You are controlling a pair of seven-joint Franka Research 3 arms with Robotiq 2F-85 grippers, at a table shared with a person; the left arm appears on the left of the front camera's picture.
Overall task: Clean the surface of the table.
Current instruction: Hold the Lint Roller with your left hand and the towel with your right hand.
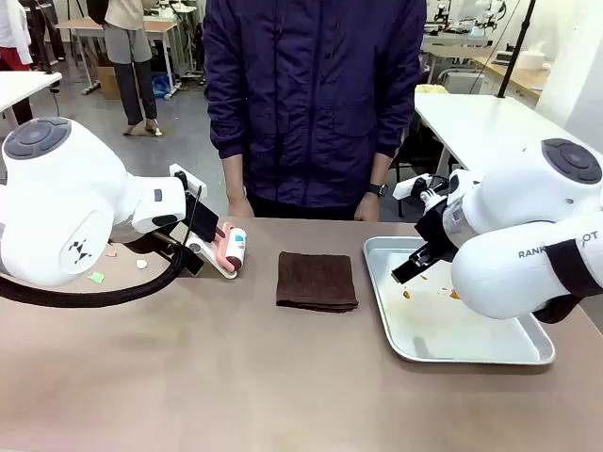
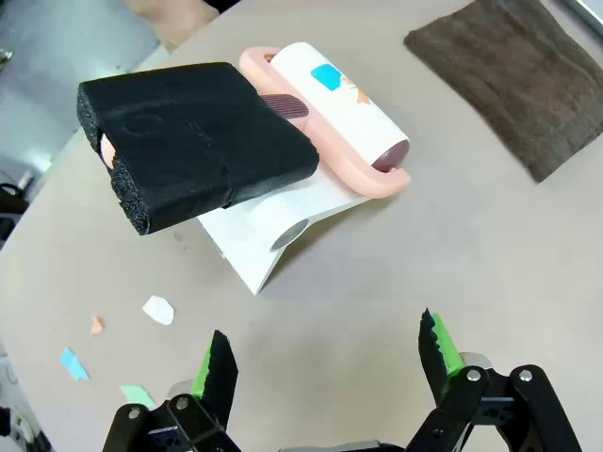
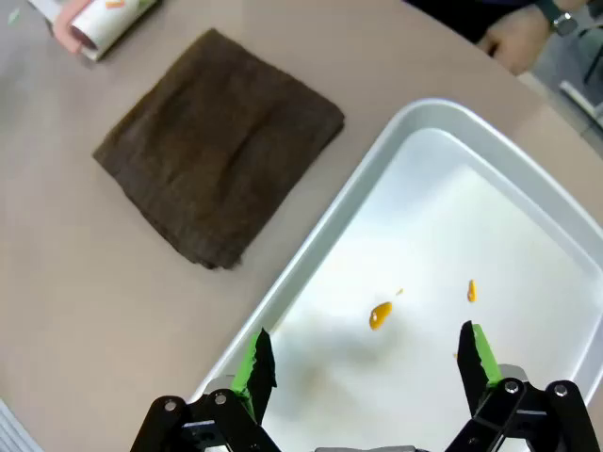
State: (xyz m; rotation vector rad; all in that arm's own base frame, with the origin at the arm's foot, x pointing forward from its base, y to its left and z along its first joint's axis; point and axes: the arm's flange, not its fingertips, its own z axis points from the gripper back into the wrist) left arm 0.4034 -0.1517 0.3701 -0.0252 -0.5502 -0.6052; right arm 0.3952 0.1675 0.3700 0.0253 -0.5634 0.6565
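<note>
While left claw (image 2: 327,348) and right claw (image 3: 367,350) gape empty, we read "RANK" on the arm (image 1: 528,254) over the desk's (image 1: 236,377) tray (image 1: 471,339).

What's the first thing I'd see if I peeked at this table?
Probably the brown cloth, folded in the middle of the table. Right of it, a silver tray holds orange drips. On the left, a pink lint roller sits near paper scraps.

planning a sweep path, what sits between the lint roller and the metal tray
A folded brown cloth lies flat between the lint roller and the tray, clearest in the front view.
</note>
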